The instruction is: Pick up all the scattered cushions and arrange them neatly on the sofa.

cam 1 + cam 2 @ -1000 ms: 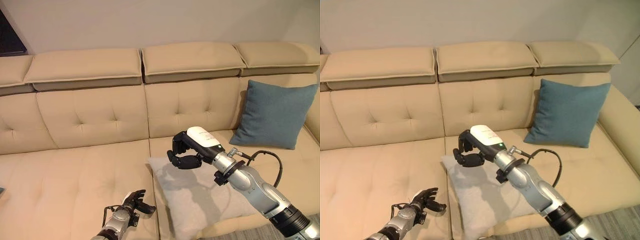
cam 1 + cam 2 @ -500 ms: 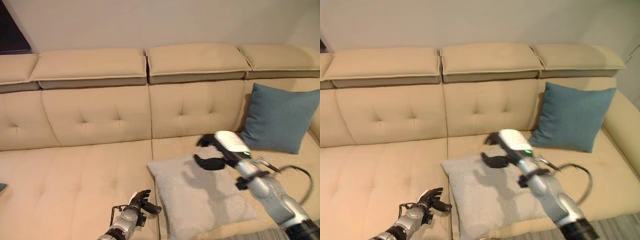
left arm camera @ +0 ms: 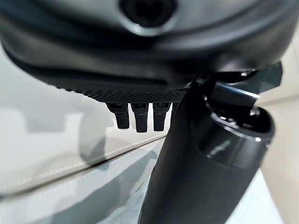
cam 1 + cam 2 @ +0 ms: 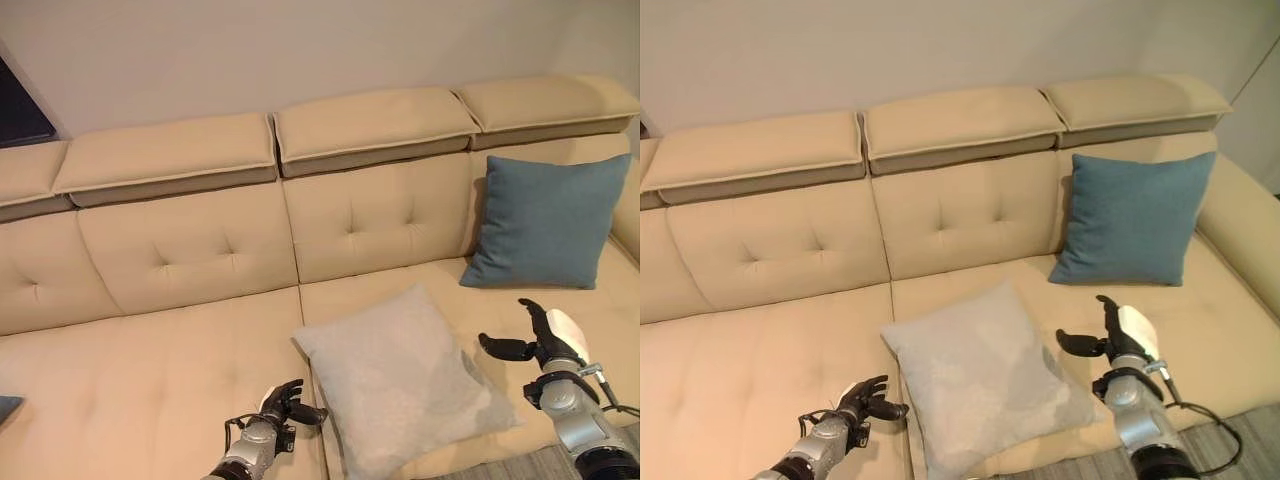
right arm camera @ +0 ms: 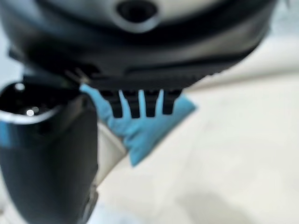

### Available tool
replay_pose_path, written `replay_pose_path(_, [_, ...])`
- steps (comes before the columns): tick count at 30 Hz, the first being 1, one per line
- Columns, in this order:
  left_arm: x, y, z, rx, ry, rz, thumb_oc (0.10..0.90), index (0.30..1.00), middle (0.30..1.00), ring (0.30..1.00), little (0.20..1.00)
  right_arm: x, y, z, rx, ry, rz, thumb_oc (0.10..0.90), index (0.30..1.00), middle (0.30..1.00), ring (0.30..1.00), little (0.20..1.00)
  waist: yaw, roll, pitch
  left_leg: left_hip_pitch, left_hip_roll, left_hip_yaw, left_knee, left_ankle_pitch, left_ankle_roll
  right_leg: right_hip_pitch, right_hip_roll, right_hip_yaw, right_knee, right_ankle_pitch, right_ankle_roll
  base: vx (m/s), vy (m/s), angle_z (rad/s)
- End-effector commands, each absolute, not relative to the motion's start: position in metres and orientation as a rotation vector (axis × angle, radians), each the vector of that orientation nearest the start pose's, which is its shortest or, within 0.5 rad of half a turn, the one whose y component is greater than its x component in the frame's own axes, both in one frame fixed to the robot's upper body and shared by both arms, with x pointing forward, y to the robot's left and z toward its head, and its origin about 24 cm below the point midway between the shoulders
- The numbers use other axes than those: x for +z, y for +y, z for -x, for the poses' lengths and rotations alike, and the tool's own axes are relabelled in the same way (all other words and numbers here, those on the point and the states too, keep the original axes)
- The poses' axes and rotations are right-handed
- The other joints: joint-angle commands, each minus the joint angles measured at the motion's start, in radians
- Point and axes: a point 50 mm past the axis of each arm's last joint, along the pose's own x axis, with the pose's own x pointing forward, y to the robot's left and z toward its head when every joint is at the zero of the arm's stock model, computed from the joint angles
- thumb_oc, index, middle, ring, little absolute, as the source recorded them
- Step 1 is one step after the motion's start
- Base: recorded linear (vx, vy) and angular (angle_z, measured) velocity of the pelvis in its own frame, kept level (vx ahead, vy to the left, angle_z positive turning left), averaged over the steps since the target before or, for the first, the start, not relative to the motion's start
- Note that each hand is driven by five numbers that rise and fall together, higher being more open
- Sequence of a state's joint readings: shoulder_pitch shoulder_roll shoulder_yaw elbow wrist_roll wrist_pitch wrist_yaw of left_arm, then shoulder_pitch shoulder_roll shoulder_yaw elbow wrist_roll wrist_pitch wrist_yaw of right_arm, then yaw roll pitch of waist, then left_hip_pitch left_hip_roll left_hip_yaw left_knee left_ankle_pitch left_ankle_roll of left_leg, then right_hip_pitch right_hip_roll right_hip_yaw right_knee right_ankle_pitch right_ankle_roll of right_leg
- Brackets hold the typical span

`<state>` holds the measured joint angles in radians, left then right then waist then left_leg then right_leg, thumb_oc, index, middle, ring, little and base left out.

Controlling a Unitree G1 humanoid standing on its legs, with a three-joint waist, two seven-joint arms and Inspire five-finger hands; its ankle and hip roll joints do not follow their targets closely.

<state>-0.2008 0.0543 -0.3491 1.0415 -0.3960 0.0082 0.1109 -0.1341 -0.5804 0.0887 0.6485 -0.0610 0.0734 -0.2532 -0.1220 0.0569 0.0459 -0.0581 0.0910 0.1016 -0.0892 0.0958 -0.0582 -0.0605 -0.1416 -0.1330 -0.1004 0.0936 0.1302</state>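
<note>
Both hands hold nothing — left hand and right hand hover with fingers relaxed either side of the grey cushion, lying flat on the near seat of the sofa. The blue cushion already leans upright far right. Next, probably, grasp the grey one and prop it against the backrest.

You have three cushions in view: one just a blue corner at left edge, one blue cushion upright against sofa back at right end, one grey cushion flat on seat near front edge. One sofa, beige; you can count four headrest pads along top, leftmost cut by frame edge. Two robot hands: left hand just beside grey cushion, right hand over seat, both with fingers spread, holding nothing.
</note>
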Motion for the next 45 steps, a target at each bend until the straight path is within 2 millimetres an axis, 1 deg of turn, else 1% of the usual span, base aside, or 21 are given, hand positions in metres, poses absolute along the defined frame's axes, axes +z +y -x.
replay_pose_path(1, [-0.103,0.107,-0.239,-0.018,0.782,0.149,0.800,0.900,0.900,0.900,0.900,0.005,-0.306,-0.279,-0.371,0.366,0.499,0.800,0.900,0.900,0.900,0.900,0.010,-0.041,0.009,0.001,-0.010,-0.030,0.002,-0.095,-0.028,0.021,0.010,-0.019,0.013,-0.091,0.001,-0.01,-0.074,-0.02])
replay_pose_path(10, [-0.061,0.068,-0.287,-0.055,0.663,0.275,0.800,0.900,0.900,0.900,0.900,0.020,-0.269,-0.322,-0.292,0.327,0.396,0.800,0.900,0.900,0.900,0.900,-0.012,0.029,0.082,-0.072,-0.016,-0.015,0.002,-0.071,-0.035,-0.074,0.002,0.009,0.013,-0.064,-0.004,-0.07,-0.010,-0.04])
replay_pose_path(16, [-0.043,0.044,-0.301,-0.121,0.641,0.285,0.800,0.900,0.900,0.900,0.900,0.026,-0.219,-0.343,-0.067,0.308,0.436,0.800,0.900,0.900,0.900,0.900,-0.026,0.054,0.132,-0.116,-0.020,0.000,0.002,-0.051,-0.036,-0.136,0.001,0.037,0.025,-0.047,-0.009,-0.06,0.009,-0.18])
replay_pose_path(18, [-0.037,0.033,-0.304,-0.156,0.637,0.284,0.800,0.900,0.900,0.900,0.900,0.020,-0.195,-0.341,0.011,0.306,0.332,0.800,0.900,0.900,0.900,0.900,-0.034,0.058,0.148,-0.118,-0.022,0.005,0.002,-0.047,-0.037,-0.143,0.000,0.041,0.031,-0.047,-0.009,-0.04,0.010,-0.17])
replay_pose_path(19, [-0.033,0.026,-0.307,-0.186,0.637,0.268,0.800,0.900,0.900,0.900,0.900,0.020,-0.167,-0.341,0.139,0.289,0.339,0.800,0.900,0.900,0.900,0.900,-0.043,0.061,0.166,-0.117,-0.023,0.012,0.002,-0.045,-0.038,-0.150,-0.001,0.050,0.037,-0.047,-0.009,-0.04,0.019,-0.09])
replay_pose_path(20, [-0.032,0.026,-0.307,-0.186,0.636,0.268,0.800,0.900,0.900,0.900,0.900,0.020,-0.167,-0.341,0.139,0.288,0.339,0.750,0.825,0.825,0.825,0.825,-0.043,0.061,0.164,-0.121,-0.023,0.011,0.002,-0.043,-0.038,-0.154,-0.001,0.050,0.037,-0.045,-0.009,-0.04,0.022,-0.05])
replay_pose_path(21, [-0.031,0.025,-0.308,-0.197,0.634,0.264,0.800,0.900,0.900,0.900,0.900,0.019,-0.157,-0.340,0.186,0.289,0.343,0.469,0.404,0.404,0.404,0.404,-0.047,0.061,0.168,-0.122,-0.023,0.013,0.002,-0.042,-0.039,-0.157,-0.001,0.052,0.038,-0.043,-0.009,-0.02,0.011,-0.05])
replay_pose_path(22, [-0.032,0.019,-0.305,-0.232,0.640,0.271,0.684,0.726,0.726,0.726,0.726,0.011,-0.138,-0.332,0.284,0.303,0.329,0.400,0.300,0.300,0.300,0.300,-0.055,0.061,0.180,-0.120,-0.023,0.020,0.002,-0.045,-0.037,-0.159,-0.001,0.059,0.037,-0.041,-0.008,-0.01,0.018,-0.08])
replay_pose_path(23, [-0.032,0.017,-0.303,-0.250,0.643,0.277,0.533,0.500,0.500,0.500,0.500,0.007,-0.131,-0.327,0.309,0.312,0.286,0.400,0.300,0.300,0.300,0.300,-0.058,0.061,0.181,-0.119,-0.023,0.022,0.002,-0.045,-0.037,-0.160,-0.002,0.062,0.035,-0.039,-0.008,-0.01,0.015,-0.09])
replay_pose_path(24, [-0.032,0.017,-0.303,-0.250,0.643,0.277,0.515,0.472,0.472,0.472,0.472,0.006,-0.131,-0.327,0.309,0.312,0.286,0.400,0.300,0.300,0.300,0.300,-0.058,0.061,0.181,-0.119,-0.023,0.022,0.002,-0.045,-0.037,-0.160,-0.002,0.062,0.035,-0.039,-0.008,0.00,0.011,-0.19])
replay_pose_path(25, [-0.033,0.019,-0.304,-0.234,0.647,0.270,0.400,0.300,0.300,0.300,0.300,0.002,-0.128,-0.323,0.311,0.327,0.235,0.400,0.300,0.300,0.300,0.300,-0.058,0.060,0.183,-0.117,-0.024,0.025,0.002,-0.047,-0.036,-0.161,-0.002,0.064,0.035,-0.037,-0.007,0.01,0.007,-0.22])
replay_pose_path(31, [-0.035,0.020,-0.303,-0.227,0.658,0.210,0.400,0.300,0.300,0.300,0.300,-0.007,-0.130,-0.312,0.276,0.343,0.132,0.400,0.300,0.300,0.300,0.300,-0.072,0.051,0.182,-0.099,-0.029,0.032,0.002,-0.058,-0.033,-0.153,-0.007,0.072,0.035,-0.036,-0.006,0.00,0.003,-0.04])
replay_pose_path(34, [-0.026,0.044,-0.321,-0.187,0.602,0.100,0.400,0.300,0.300,0.300,0.300,0.008,-0.151,-0.320,0.212,0.276,0.187,0.400,0.300,0.300,0.300,0.300,-0.077,0.051,0.182,-0.095,-0.032,0.031,0.002,-0.060,-0.030,-0.153,-0.011,0.072,0.038,-0.034,-0.002,0.00,0.000,0.00])
replay_pose_path(36, [0.008,0.085,-0.356,-0.091,0.481,-0.008,0.400,0.300,0.300,0.300,0.300,0.046,-0.180,-0.337,0.110,0.140,0.274,0.400,0.300,0.300,0.300,0.300,-0.074,0.055,0.190,-0.095,-0.036,0.030,0.002,-0.062,-0.027,-0.156,-0.015,0.071,0.038,-0.030,0.003,0.00,0.000,0.00])
replay_pose_path(37, [0.008,0.085,-0.356,-0.091,0.480,-0.008,0.400,0.300,0.300,0.300,0.300,0.046,-0.180,-0.337,0.110,0.140,0.275,0.400,0.300,0.300,0.300,0.300,-0.074,0.055,0.191,-0.095,-0.036,0.030,0.002,-0.062,-0.027,-0.155,-0.015,0.071,0.038,-0.030,0.003,0.00,0.000,0.00])
replay_pose_path(39, [0.044,0.107,-0.380,-0.045,0.365,-0.051,0.400,0.300,0.300,0.300,0.300,0.072,-0.194,-0.348,0.042,0.053,0.335,0.400,0.300,0.300,0.300,0.300,-0.067,0.061,0.201,-0.103,-0.040,0.025,0.002,-0.057,-0.024,-0.159,-0.017,0.069,0.037,-0.024,0.006,-0.02,0.005,-0.01])
replay_pose_path(40, [0.067,0.115,-0.391,-0.022,0.286,-0.072,0.400,0.300,0.300,0.300,0.300,0.087,-0.200,-0.354,-0.001,0.007,0.362,0.400,0.300,0.300,0.300,0.300,-0.060,0.063,0.209,-0.107,-0.042,0.023,0.002,-0.054,-0.023,-0.161,-0.018,0.067,0.038,-0.023,0.007,-0.08,-0.009,0.00])
replay_pose_path(41, [0.122,0.119,-0.407,-0.016,0.077,-0.099,0.400,0.300,0.300,0.300,0.300,0.120,-0.207,-0.364,-0.087,-0.097,0.390,0.400,0.300,0.300,0.300,0.300,-0.040,0.068,0.229,-0.116,-0.045,0.013,0.002,-0.048,-0.021,-0.163,-0.020,0.059,0.040,-0.024,0.008,-0.07,-0.012,0.01])
replay_pose_path(42, [0.122,0.119,-0.407,-0.016,0.076,-0.100,0.400,0.300,0.300,0.300,0.300,0.121,-0.207,-0.364,-0.087,-0.098,0.389,0.400,0.300,0.300,0.300,0.300,-0.040,0.068,0.228,-0.120,-0.046,0.013,0.002,-0.045,-0.021,-0.166,-0.020,0.059,0.039,-0.021,0.008,-0.07,-0.022,0.04])
replay_pose_path(43, [0.170,0.119,-0.410,-0.031,-0.120,-0.102,0.400,0.300,0.300,0.300,0.300,0.151,-0.210,-0.366,-0.158,-0.212,0.424,0.400,0.300,0.300,0.300,0.300,-0.020,0.069,0.242,-0.129,-0.048,0.003,0.002,-0.044,-0.020,-0.168,-0.022,0.052,0.041,-0.025,0.008,-0.03,-0.021,0.14])
replay_pose_path(45, [0.188,0.122,-0.409,-0.023,-0.194,-0.098,0.400,0.300,0.300,0.300,0.300,0.167,-0.211,-0.367,-0.198,-0.270,0.453,0.400,0.300,0.300,0.300,0.300,-0.013,0.068,0.243,-0.140,-0.050,-0.001,0.002,-0.038,-0.021,-0.174,-0.023,0.050,0.041,-0.022,0.008,-0.03,-0.024,0.21])
